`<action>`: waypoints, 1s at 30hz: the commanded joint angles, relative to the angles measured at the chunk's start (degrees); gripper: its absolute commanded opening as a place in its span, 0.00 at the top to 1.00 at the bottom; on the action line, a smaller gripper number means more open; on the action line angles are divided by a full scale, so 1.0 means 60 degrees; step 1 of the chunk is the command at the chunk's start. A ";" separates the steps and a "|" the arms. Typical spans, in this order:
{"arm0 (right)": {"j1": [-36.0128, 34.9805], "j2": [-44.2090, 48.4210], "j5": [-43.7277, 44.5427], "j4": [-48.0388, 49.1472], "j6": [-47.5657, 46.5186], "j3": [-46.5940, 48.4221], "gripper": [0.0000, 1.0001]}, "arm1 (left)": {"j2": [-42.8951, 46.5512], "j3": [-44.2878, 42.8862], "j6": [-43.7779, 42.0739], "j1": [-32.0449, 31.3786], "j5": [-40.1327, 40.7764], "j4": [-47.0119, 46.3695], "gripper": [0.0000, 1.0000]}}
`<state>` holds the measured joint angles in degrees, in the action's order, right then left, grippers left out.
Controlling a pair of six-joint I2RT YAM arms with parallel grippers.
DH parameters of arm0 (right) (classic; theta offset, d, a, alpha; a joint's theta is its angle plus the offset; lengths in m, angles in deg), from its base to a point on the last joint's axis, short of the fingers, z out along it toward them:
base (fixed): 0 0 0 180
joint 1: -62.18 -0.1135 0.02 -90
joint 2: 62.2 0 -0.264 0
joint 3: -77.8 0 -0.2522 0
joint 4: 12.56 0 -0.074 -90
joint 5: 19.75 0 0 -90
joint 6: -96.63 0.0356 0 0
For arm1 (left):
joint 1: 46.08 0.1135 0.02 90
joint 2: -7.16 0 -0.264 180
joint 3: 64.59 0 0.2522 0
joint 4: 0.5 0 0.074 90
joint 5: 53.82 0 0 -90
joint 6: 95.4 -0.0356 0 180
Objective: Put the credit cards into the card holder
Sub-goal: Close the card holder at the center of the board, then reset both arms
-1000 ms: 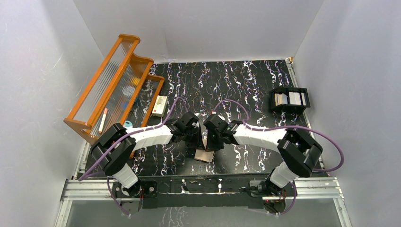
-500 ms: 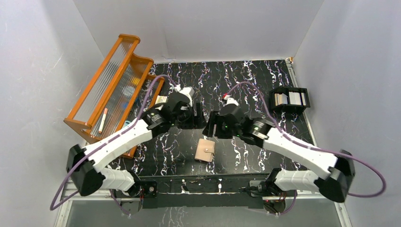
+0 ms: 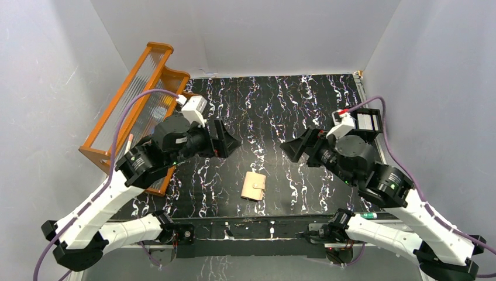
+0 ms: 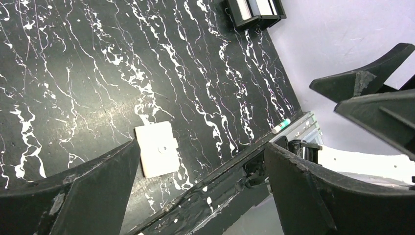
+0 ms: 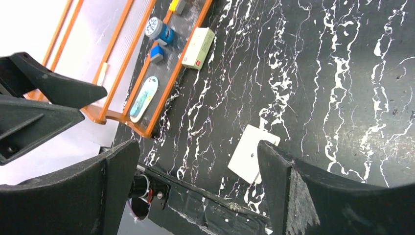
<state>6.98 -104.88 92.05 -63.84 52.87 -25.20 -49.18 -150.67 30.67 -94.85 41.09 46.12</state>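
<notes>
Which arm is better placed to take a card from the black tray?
Right, probably. The black tray with the cards stands at the far right, close behind the open right hand; the left hand is opposite, by the orange rack.

— The left arm (image 3: 111,196) is wearing white shells between bulky black joints, and the right arm (image 3: 409,205) is looking just the same.
— A purple cable (image 3: 125,111) is looping along each one, running up to a small white block (image 3: 196,106) at the wrist.
— The fingers (image 4: 73,196) are showing black and wedge-shaped, with grey scuffs wearing through near their tips.
</notes>
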 commanded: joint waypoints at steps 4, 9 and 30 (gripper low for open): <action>-0.0019 0.0273 0.0739 0.0122 -0.0472 -0.0057 0.02 | 0.1039 0.1206 0.0030 -0.0029 0.0475 -0.0222 0.01; -0.0019 0.0272 0.0864 0.0301 -0.0609 -0.0155 0.02 | 0.1285 0.1500 -0.0012 -0.0022 0.0806 -0.0364 0.01; -0.0022 0.0460 0.1435 0.0242 -0.0476 -0.0279 0.02 | 0.1247 0.1447 -0.0279 -0.0020 0.1101 -0.0393 0.01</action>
<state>6.98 -103.15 97.86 -64.32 49.87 -26.46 -42.03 -141.44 30.13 -94.92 46.12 44.92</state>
